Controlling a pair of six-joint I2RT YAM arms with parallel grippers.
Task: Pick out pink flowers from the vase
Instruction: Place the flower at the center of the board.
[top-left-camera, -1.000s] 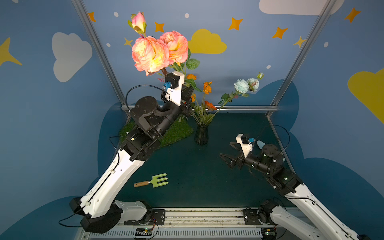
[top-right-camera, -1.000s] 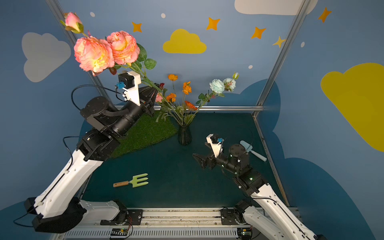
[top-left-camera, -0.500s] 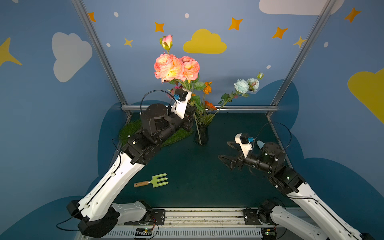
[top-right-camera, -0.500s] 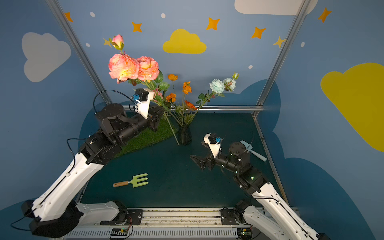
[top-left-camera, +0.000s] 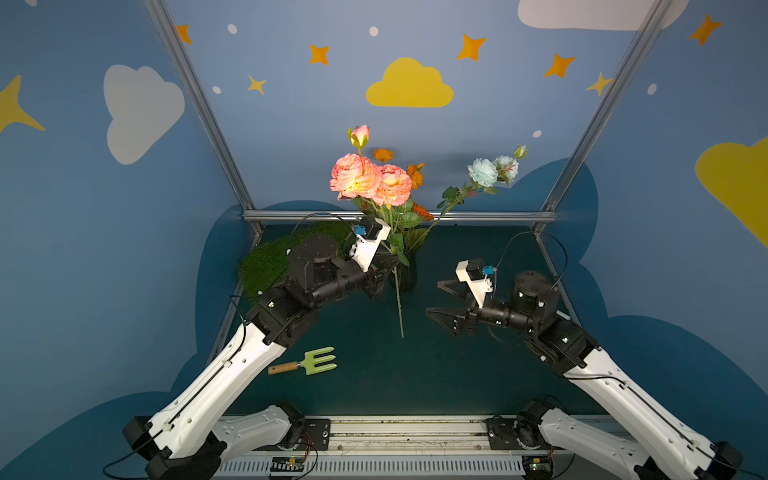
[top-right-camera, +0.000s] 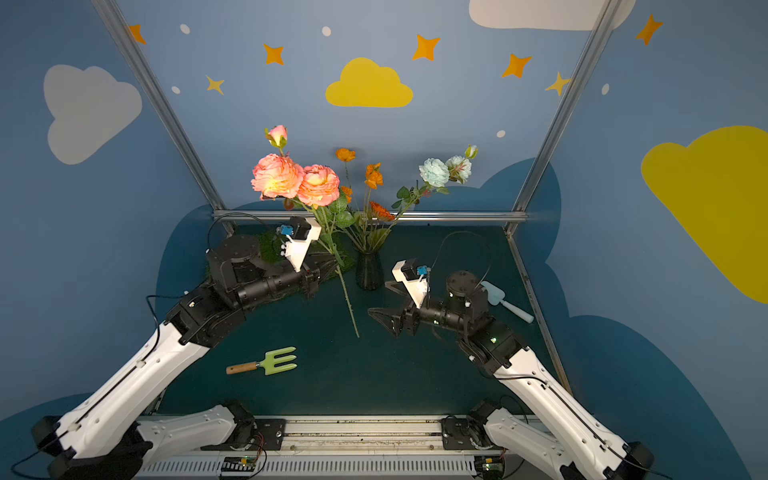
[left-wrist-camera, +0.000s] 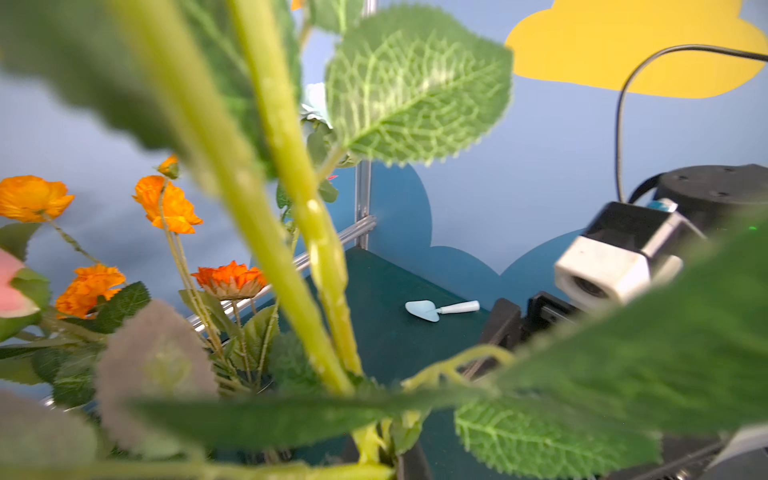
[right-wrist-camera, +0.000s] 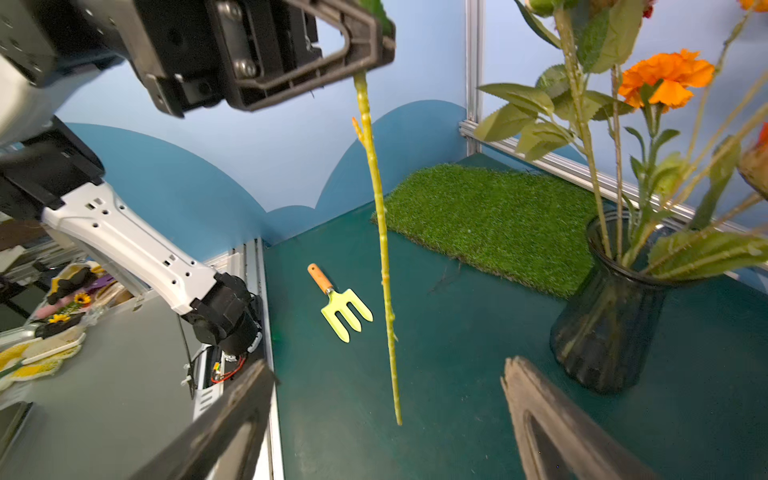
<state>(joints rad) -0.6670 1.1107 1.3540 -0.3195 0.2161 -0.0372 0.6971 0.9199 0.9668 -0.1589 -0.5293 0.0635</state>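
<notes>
The left gripper (right-wrist-camera: 374, 50) is clamped on the stem of the pink flowers (top-left-camera: 370, 180), whose peach-pink blooms stand upright, the stem's lower end perhaps just clear of the dark green table (top-left-camera: 374, 374). Just beside the stem stands the vase (top-right-camera: 368, 270), holding orange flowers (top-right-camera: 374, 176). The right gripper (top-left-camera: 434, 297) hangs nearby, jaws apart and empty.

Green fork (top-left-camera: 320, 361), grass mat (right-wrist-camera: 494, 220), seemingly blue trowel (top-right-camera: 505, 304).

Dim scene, blurred wrist-view foreground leaves
</notes>
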